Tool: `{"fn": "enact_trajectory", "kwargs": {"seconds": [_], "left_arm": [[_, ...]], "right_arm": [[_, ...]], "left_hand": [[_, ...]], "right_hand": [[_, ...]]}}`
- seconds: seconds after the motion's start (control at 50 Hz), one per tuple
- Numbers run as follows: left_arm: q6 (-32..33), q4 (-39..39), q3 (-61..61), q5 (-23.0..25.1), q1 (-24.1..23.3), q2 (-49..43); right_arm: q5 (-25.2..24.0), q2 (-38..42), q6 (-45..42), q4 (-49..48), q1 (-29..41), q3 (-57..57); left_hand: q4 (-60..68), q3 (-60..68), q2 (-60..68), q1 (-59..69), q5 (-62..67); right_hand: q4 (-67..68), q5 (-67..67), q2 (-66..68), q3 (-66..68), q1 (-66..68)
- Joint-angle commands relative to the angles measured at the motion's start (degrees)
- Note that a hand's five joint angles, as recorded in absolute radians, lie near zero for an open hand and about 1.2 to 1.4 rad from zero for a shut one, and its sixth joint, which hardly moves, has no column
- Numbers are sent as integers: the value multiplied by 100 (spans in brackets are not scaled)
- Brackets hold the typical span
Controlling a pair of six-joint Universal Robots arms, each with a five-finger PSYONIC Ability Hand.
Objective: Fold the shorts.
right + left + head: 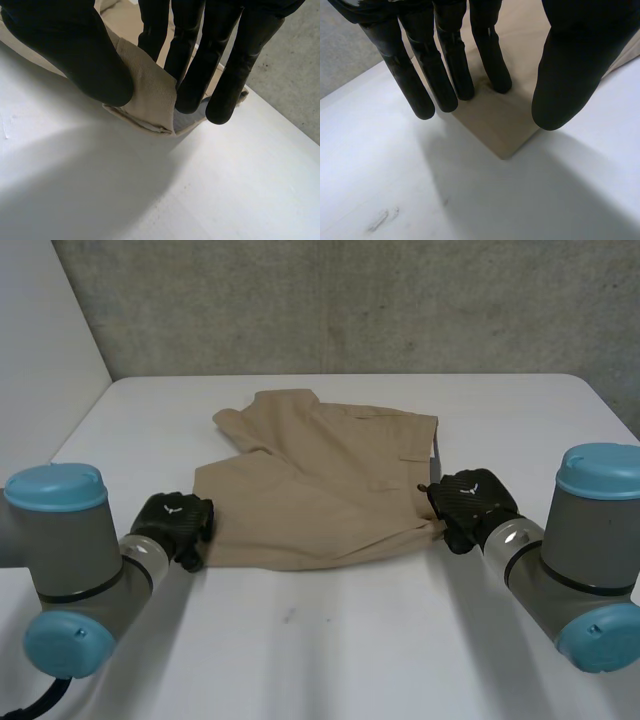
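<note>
Tan twill shorts lie in the middle of the smooth white desk, spread mostly flat with one layer doubled over and soft creases across the cloth. The far end is an uneven, lumpy outline; the near edge runs fairly straight.

The left robot hand, matte black, is at the near left corner of the shorts. In the left wrist view its fingers hang straight and spread, some tips over the squared corner of the cloth, which lies flat on the desk; the thick thumb stands apart.

The right robot hand is at the near right corner. In the right wrist view its thumb and fingers pinch the ribbed, stitched hem, lifting it off the desk so a grey inner lining shows.
</note>
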Motion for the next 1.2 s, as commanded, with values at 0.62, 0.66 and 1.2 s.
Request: {"fn": "enact_trajectory", "kwargs": {"seconds": [0.62, 0.66, 1.2], "left_arm": [[70, 403, 195, 412, 129, -452], [70, 385, 247, 412, 129, -487], [88, 359, 705, 404, 146, -751]], "right_arm": [[22, 81, -63, -27, -45, 13], [22, 81, -63, -27, -45, 13], [31, 151, -195, -9, 16, 22]], "left_hand": [[-316, -299, -307, -328, -289], [-48, -31, -38, -60, -21], [3601, 3618, 3611, 3589, 3628]], "right_hand": [[1169, 1240, 1240, 1196, 2397], [1169, 1240, 1240, 1196, 2397], [1169, 1240, 1240, 1196, 2397]]}}
